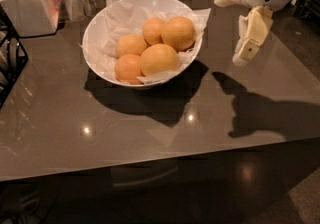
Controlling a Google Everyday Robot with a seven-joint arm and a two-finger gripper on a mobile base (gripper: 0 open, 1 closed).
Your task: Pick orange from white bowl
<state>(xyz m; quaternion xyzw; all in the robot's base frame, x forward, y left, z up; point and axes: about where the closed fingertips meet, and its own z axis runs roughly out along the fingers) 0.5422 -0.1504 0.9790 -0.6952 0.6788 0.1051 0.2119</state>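
The white bowl (95,28), lined with crumpled white paper, stands on the dark table toward the back middle. It holds five oranges. The two biggest are at the back right (178,33) and at the front (159,59). Three smaller ones lie to their left. My gripper (229,32) hangs above the table just right of the bowl, at about rim height. Its cream fingers (251,33) are spread open and hold nothing. It touches neither the bowl nor the fruit.
A white lidded jar (26,3) stands at the back left, with a clear container (75,4) beside it. A black wire rack (9,63) sits at the left edge. The table's front edge (150,160) runs across below the bowl.
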